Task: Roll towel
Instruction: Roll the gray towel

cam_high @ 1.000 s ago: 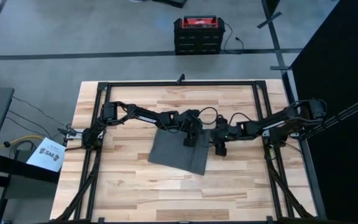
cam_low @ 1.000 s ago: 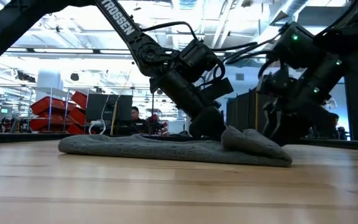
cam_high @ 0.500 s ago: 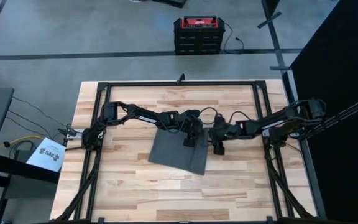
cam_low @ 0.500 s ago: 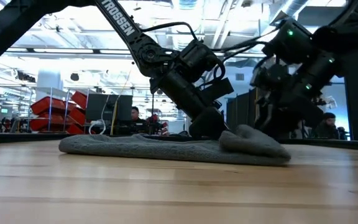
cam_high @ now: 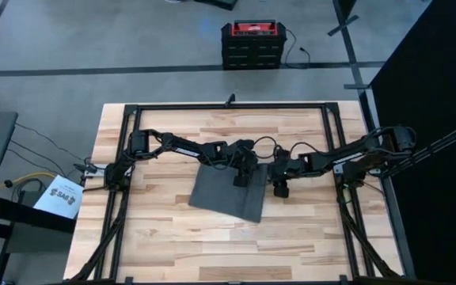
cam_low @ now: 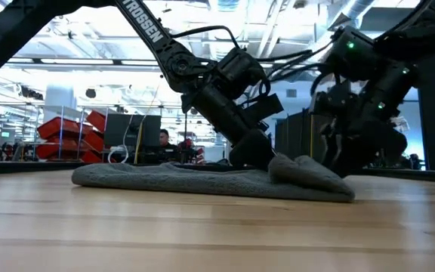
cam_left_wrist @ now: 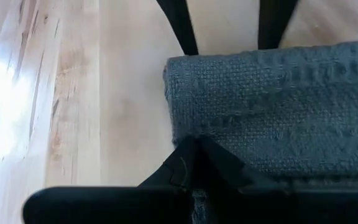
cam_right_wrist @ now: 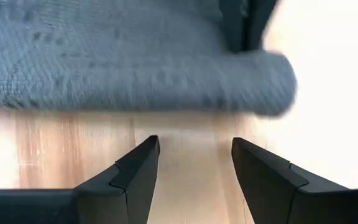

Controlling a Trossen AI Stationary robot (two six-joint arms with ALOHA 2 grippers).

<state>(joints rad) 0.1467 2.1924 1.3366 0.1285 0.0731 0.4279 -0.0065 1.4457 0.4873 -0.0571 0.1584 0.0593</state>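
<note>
The towel [cam_high: 229, 192] lies near the middle of the table [cam_high: 172, 245], mostly flat, a dark grey sheet a little skewed to the table's edges; the rolling looks barely begun, since the low view shows only one small raised hump of cloth at the towel's right end while the rest lies spread thin on the wood; nearly the whole length is, by my judgement, left to be rolled; the left gripper [cam_high: 241, 177] is down on the towel's far right part, and its wrist view shows its fingers [cam_left_wrist: 185, 171] drawn together on a fold of the cloth at the towel's edge, so it appears to be pinching the towel there; the right gripper [cam_high: 282, 188] hangs just beside the towel's right edge, apart from the cloth, and its own view shows its fingers [cam_right_wrist: 135, 171] spread with bare wood between them and the rounded edge of the towel lying ahead of them; as for what cannot be made out: the white tag does not show in any view; how much cloth the left gripper has between its fingers is hidden by the gripper's own body; whether the hump at the right end is a true first turn of a roll or only a lifted wrinkle I cannot tell; in the low view the towel's far edge is hidden behind its near one.
</note>
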